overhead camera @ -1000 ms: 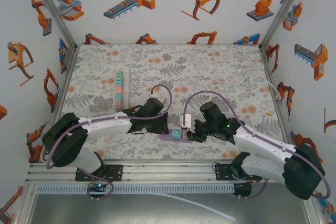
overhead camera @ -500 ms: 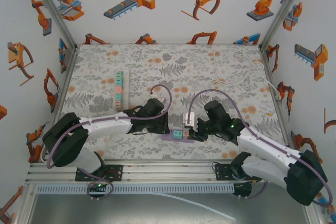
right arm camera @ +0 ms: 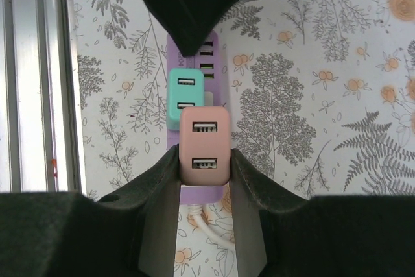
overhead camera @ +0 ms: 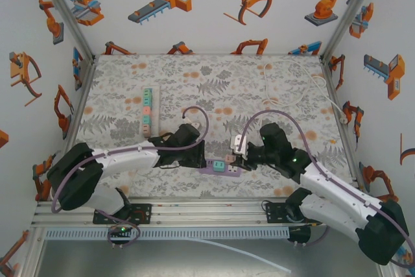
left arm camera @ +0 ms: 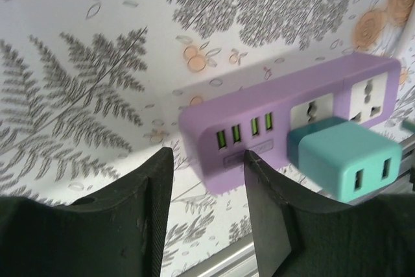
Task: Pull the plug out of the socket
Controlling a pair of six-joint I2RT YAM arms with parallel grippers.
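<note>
**Near the front edge of the table, a pink plug in the right gripper's pinch**

Close to the near edge of the table (overhead camera: 272,95), between the two arms, a purple power strip (left arm camera: 253,105) lies flat. Its long side runs left to right.

The right gripper (right arm camera: 204,154) is squeezed tight on the pink plug (right arm camera: 204,146), with one finger on each side of it. That is a good way to hold it. The plug cannot slip out, and the pull goes straight away from the holes.

From the top view, the pink plug sits just above the right end of the strip and leans a bit. From the left wrist, the socket (left arm camera: 369,92) at that end looks bare. So I think the plug is out, or almost out. I cannot see its pins, so I am not sure.

The left gripper (left arm camera: 207,160) is at the left end of the strip, by the little green ports (left arm camera: 243,134). Its fingers are a little apart and hold nothing. One fingertip seems to touch the strip, but I cannot tell if it is pushing down. I think it is there so the strip does not lift or slide when the plug is pulled.

A teal plug (left arm camera: 343,163) is stuck in the strip right beside the pink one. Nobody is grabbing that one, so the right gripper should not bump it.
</note>
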